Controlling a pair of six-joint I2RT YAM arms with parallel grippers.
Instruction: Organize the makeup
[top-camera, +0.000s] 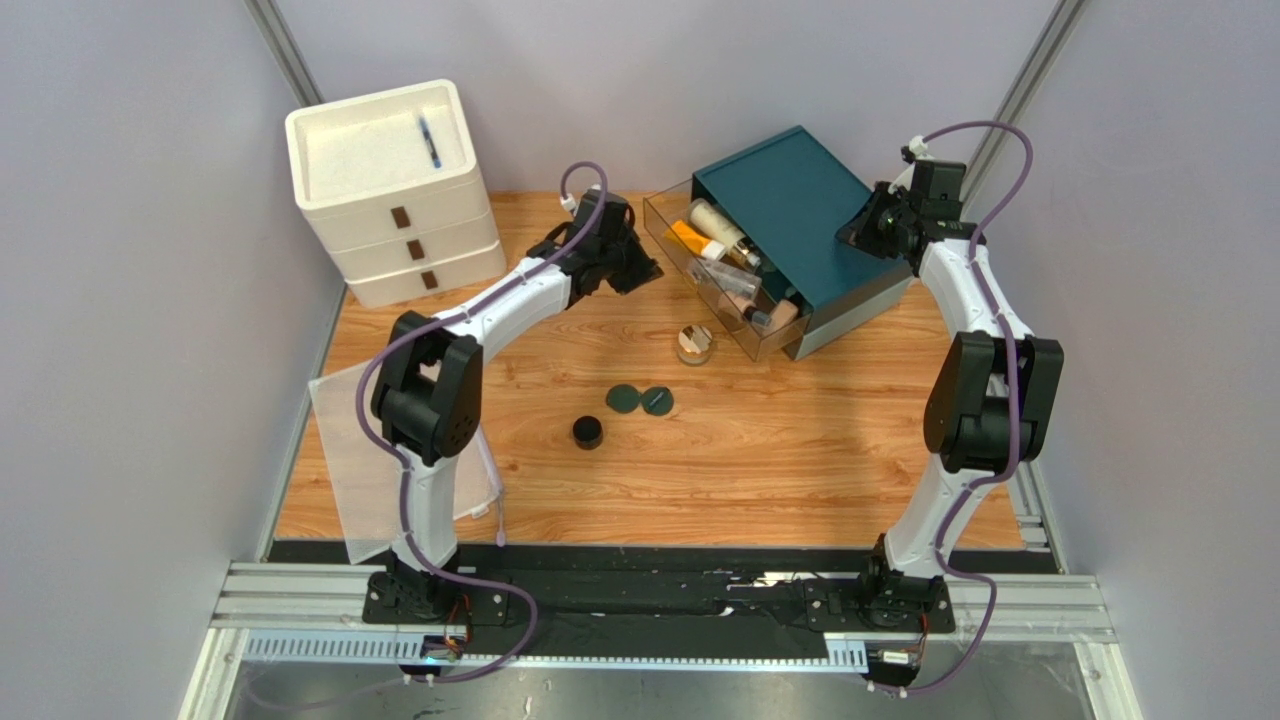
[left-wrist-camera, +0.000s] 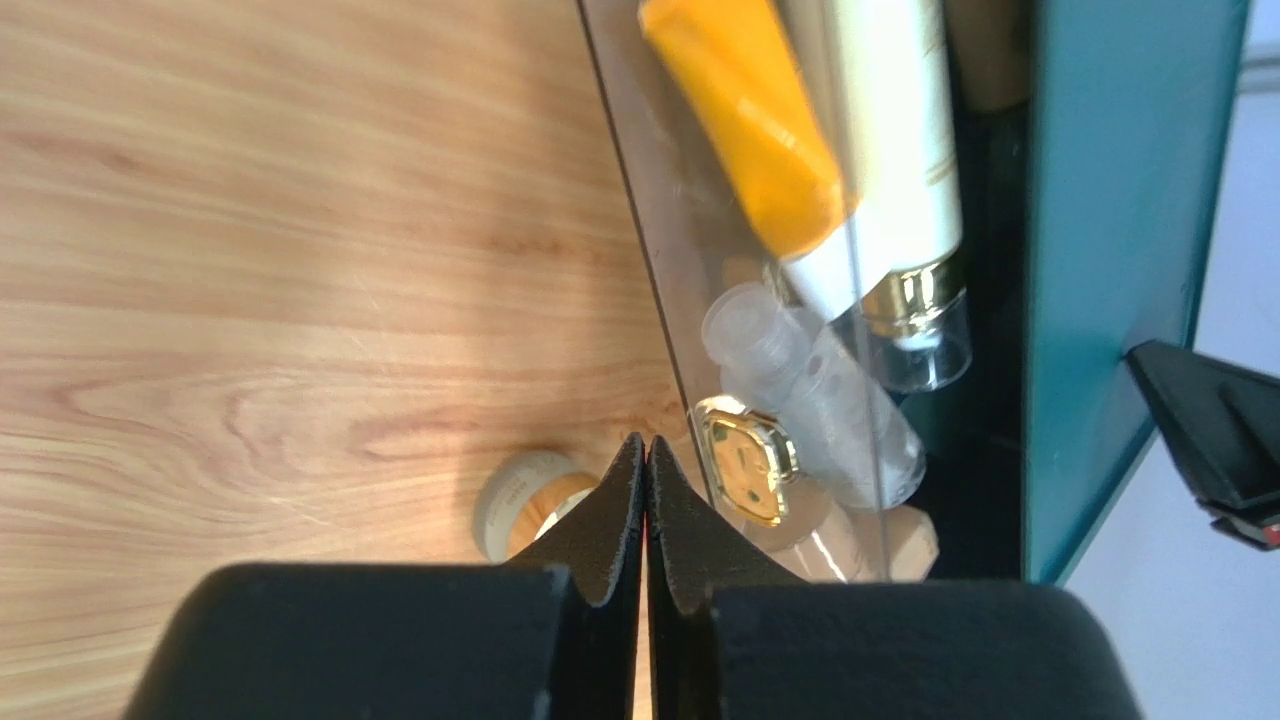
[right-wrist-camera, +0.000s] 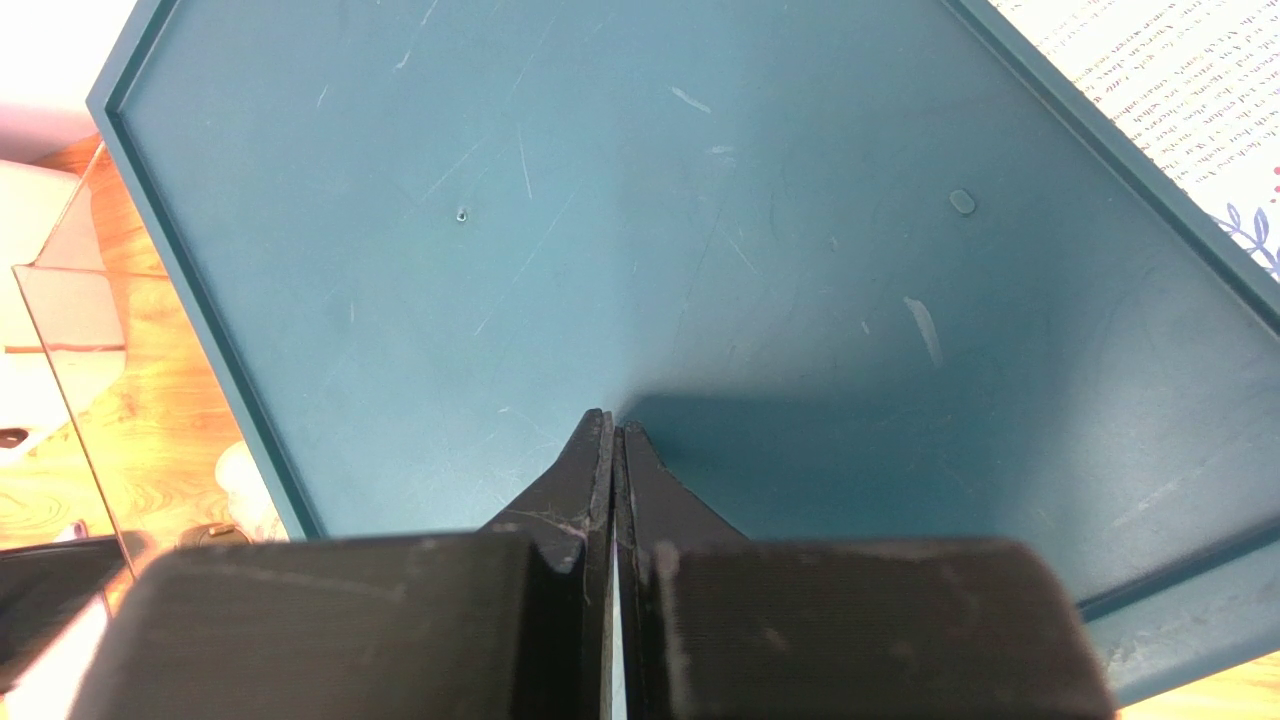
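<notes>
A teal box at the back right has its clear drawer pulled out. Lying in the drawer are the orange tube, the cream pump bottle, a clear bottle and a gold-capped beige bottle. On the table stand a gold-lidded jar, two dark green compacts and a black jar. My left gripper is shut and empty, just outside the drawer's wall, above the gold-lidded jar. My right gripper is shut and empty over the box's top.
A white three-drawer unit stands at the back left with a blue pen on top. A pale sheet lies at the table's left edge. Grey walls close in both sides. Printed paper shows beyond the box.
</notes>
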